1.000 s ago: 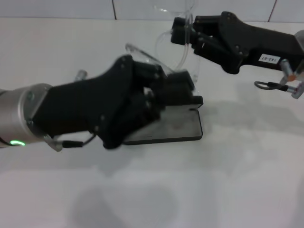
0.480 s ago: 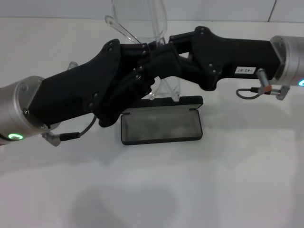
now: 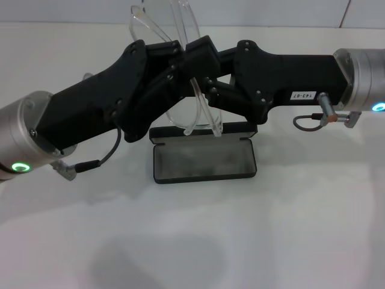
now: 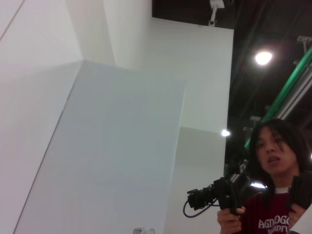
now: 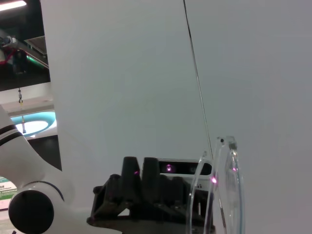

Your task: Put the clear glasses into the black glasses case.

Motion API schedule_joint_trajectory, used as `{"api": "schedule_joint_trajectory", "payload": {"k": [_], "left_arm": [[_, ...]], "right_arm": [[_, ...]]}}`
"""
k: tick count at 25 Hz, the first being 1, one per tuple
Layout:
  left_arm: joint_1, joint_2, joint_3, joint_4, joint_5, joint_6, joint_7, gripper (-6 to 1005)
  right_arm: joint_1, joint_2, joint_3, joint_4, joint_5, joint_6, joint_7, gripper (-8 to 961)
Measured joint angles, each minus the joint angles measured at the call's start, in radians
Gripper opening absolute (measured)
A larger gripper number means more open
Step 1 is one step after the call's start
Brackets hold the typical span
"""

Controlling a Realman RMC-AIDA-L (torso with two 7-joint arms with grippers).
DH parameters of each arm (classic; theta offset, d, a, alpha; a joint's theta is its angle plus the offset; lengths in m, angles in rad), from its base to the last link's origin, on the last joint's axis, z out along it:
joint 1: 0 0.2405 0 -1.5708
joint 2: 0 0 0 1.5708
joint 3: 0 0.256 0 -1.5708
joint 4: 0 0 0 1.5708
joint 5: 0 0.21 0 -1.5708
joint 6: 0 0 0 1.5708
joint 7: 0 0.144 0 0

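Both hands (image 3: 187, 63) on clear glasses (image 3: 180, 24)

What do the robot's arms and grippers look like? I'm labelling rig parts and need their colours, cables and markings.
Both grippers, left gripper and right gripper, are matte black, angular housings studded with small screws. Each mounts on a silver cylindrical wrist: the left shows a green light ring, the right a blue one. A thin black cable loops under each wrist into a small metal connector. The right gripper carries a small white label with dark digits.

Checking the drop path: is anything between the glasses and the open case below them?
Nothing visible. The glasses hang between the left tool and right tool, above the back edge of the open case, whose grey interior shows bare.
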Motion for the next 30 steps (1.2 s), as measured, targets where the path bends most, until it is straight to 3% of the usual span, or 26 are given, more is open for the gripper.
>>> {"api": "schedule_joint_trajectory", "payload": {"k": [14,30], "left_arm": [[0.001,0.003,-0.003,-0.003,0.005,-0.004,-0.002,80],[-0.005,-0.001,-0.007,-0.003,0.001,-0.031,-0.004,80]], "right_arm": [[-0.025,-0.003,0.033,-0.001,0.022,0.033,-0.009,127],[-0.002,0.003,-0.061,-0.002,0.016,0.094,-0.009,127]]}}
